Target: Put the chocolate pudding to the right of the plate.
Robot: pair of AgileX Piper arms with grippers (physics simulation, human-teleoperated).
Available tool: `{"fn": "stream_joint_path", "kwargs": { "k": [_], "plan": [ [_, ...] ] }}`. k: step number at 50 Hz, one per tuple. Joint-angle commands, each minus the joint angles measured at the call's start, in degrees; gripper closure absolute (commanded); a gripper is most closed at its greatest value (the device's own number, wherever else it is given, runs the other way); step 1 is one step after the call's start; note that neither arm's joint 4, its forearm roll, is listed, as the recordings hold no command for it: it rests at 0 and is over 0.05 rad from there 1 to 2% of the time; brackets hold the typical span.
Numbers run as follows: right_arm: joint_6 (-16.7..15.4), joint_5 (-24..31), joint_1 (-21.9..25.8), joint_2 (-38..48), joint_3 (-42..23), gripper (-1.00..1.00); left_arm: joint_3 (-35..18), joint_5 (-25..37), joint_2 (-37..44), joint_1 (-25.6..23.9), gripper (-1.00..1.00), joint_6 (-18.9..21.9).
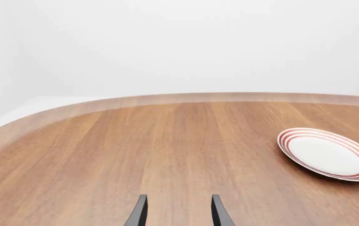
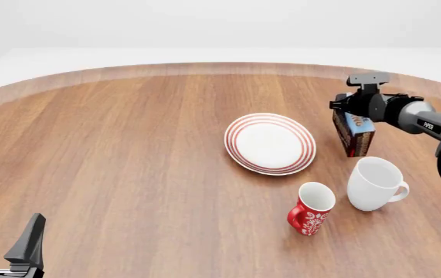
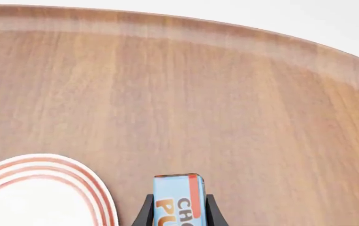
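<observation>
I have the chocolate pudding [image 2: 353,132] clamped in the right gripper [image 2: 357,113], its two fingers pressed against the carton's sides in the right wrist view. In the front view it sits in the right half of the frame, just right of the plate [image 2: 270,143], which lies near the centre. I judge it to be hanging a little above the wood rather than resting on it, though I cannot be sure of the gap. So the carry looks nearly finished and I am at the placing step.

Next I would lower the carton straight down until its base meets the table, then spread the fingers and lift away. The white mug [image 2: 375,183] stands close by toward the bottom of the frame, with the red mug [image 2: 312,208] to its left, so I would keep the descent clear of both.

The left gripper [image 2: 8,243] waits at the lower left corner, fingers spread and holding nothing.

The table [image 2: 128,150] is smooth brown wood with a curved far edge; beyond it is plain white.
</observation>
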Motion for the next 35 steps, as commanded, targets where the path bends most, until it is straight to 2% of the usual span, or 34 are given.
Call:
{"fn": "stream_joint_path", "kwargs": {
  "k": [1,11,12,30,35],
  "plan": [
    [1.2,-0.1,-0.1,0.4,-0.2,1.00,0.0,0.0,0.0,0.0,-1.00,0.0],
    [1.1,-0.1,-0.3,0.7,-0.5,1.00,0.0,0.0,0.0,0.0,-1.00,0.0],
    [1.0,0.0,-0.4,0.7,-0.6,-1.00,0.0,0.0,0.0,0.0,-1.00,0.0],
    [1.3,1.2,-0.7,-0.7,-1.5,-1.00,0.0,0.0,0.0,0.0,-1.00,0.0],
    [2.4,1.7,0.0,-3.2,-1.2,-1.00,0.0,0.0,0.0,0.0,-1.00,0.0]
  ]
}}
